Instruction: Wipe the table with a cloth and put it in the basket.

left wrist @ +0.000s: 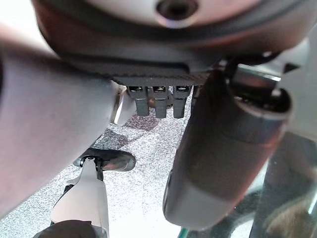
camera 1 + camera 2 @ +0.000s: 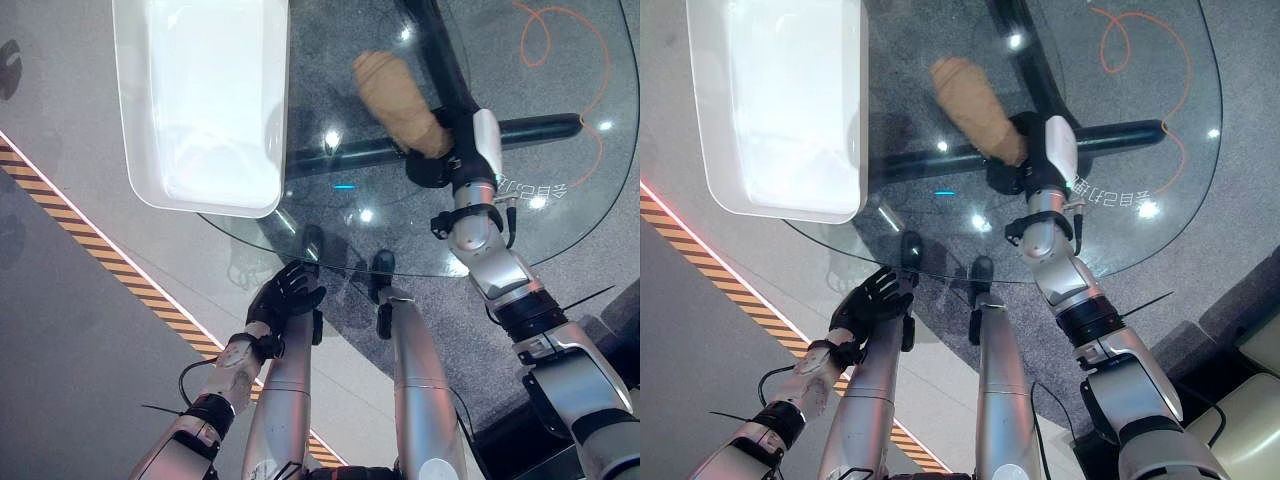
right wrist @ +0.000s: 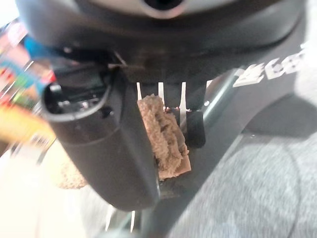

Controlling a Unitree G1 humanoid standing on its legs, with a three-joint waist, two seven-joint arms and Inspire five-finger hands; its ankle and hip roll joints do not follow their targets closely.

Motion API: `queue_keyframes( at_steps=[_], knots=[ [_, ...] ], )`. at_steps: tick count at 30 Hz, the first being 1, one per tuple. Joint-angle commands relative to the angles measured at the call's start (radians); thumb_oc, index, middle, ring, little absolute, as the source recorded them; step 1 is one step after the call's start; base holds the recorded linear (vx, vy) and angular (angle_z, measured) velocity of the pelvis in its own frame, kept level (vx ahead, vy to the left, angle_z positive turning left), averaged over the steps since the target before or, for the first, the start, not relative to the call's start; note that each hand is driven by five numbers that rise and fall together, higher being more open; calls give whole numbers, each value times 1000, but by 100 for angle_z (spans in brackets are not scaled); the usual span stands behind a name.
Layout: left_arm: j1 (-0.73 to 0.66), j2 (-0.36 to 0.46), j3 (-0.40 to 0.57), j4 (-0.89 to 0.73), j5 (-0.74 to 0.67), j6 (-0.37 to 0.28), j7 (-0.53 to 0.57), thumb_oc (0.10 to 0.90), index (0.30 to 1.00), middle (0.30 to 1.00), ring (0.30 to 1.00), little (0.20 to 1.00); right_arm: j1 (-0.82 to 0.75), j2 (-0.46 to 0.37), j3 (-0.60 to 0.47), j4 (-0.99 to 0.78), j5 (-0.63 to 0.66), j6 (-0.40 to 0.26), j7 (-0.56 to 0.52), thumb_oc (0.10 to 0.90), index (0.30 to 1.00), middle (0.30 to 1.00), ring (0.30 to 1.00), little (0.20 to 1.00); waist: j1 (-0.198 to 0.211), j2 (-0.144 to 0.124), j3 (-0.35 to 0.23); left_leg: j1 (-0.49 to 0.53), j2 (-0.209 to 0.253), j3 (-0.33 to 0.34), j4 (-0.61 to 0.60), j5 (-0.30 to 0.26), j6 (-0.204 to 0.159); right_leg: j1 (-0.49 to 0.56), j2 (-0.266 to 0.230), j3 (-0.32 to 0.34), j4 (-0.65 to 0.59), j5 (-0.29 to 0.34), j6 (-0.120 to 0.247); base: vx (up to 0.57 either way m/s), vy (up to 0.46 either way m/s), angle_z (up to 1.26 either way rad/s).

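Cloth (image 2: pixel 400 95) pinched in right hand (image 2: pixel 440 160) fingers, held above glass surface (image 2: pixel 560 200); a loose pinch could shed it short of the white basket (image 2: pixel 135 150). Left hand (image 2: pixel 285 295) relaxed, empty.

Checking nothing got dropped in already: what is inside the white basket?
The white basket shows a bare, glare-washed white interior. The tan cloth is held above the glass table, in the right hand.

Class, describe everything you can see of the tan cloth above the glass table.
The tan, fuzzy cloth is bunched into a long roll held above the round glass table, right of the white rectangular basket. Its near end is gripped by the right hand, whose fingers curl round it; the right wrist view shows its nubby pile pinched between thumb and fingers. Its far end is free.
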Motion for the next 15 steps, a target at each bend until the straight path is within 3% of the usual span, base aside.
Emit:
queue_keyframes(
  at_steps=[1,9,15],
  knots=[
    [124,-94,-73,10,49,30,-44,800,900,900,900,900,29,28,59,-133,-50,-50,91,100,300,300,300,200,27,-2,-17,-1,-54,109,189,-176,99,-1,51,17,-227,220,0,0,0,0],
    [119,-80,-84,-5,40,39,-33,800,900,900,900,900,83,2,117,-203,-60,-75,192,100,300,300,300,200,18,-7,-17,-6,-53,111,183,-171,95,-7,49,14,-232,223,5,1,-9,4],
    [115,-63,-88,-15,28,51,-31,800,900,900,900,900,121,-21,117,-211,-48,-81,152,100,300,300,300,200,12,-10,-17,-5,-51,112,181,-170,95,-10,47,11,-230,225,9,6,-10,-1]
  ],
)
